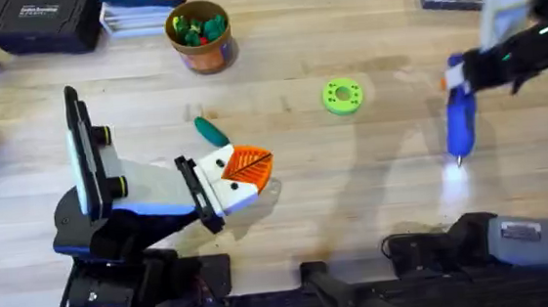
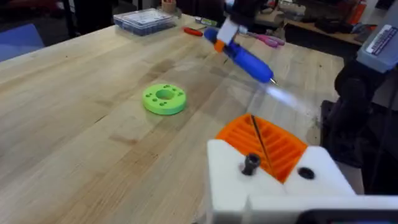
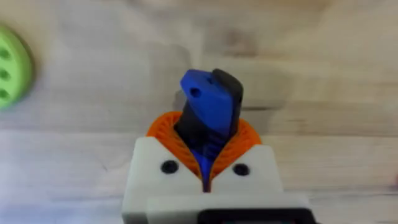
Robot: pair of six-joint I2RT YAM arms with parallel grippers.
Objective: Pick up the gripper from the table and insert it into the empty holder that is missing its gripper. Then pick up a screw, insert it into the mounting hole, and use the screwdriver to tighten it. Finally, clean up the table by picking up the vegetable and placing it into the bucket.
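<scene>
Overhead: right gripper (image 1: 456,78) holds screwdriver (image 1: 461,121) lengthwise, tip toward the bases.

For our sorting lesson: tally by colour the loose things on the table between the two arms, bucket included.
Green: 2, the disc and the darker vegetable
Blue: 1, the screwdriver, held in the right gripper
Tan-orange: 1, the bucket
Total: 4

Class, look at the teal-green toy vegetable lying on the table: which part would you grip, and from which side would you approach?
Probably the middle of the vegetable, coming straight down from above. It lies flat, slim and elongated, so fingers closing across its narrow width should seat best. The white-and-orange hand sits close beside one end, leaving the top approach freest.
</scene>
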